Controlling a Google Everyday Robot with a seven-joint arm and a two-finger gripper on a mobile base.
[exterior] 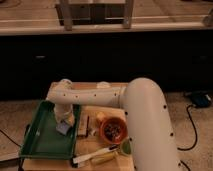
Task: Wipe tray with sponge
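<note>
Camera view, front edge first: white-handled brush (92, 155) lies near the front of the table (92, 89), just right of the tray (40, 142). The tray sits on the table's left side, long axis running away from the camera. The sponge (63, 128) is on the tray floor close to the right rim, in the far half. The gripper (64, 120) comes down onto the sponge from above and its wrist hides the top. Can't tell if it is clamped on the sponge or only pressing.

Likely step: a wiping stroke. To do it well:
- Keep light, even downward pressure so the sponge stays flat.
- Sweep toward the bare left and near floor in overlapping passes.
- Stop short of the low rim so the sponge doesn't catch or ride up.
- Don't shove the tray; it looks light and could slide toward the table edge.

Sponge look: small pale blue-grey block, soft-edged, far smaller than the tray. Tray look: dark green, flat, slightly glossy, no dirt visible.

Orange bowl (114, 131) is right of the tray, apart from it. White arm (145, 115) arches in from the right, farther back.
</note>
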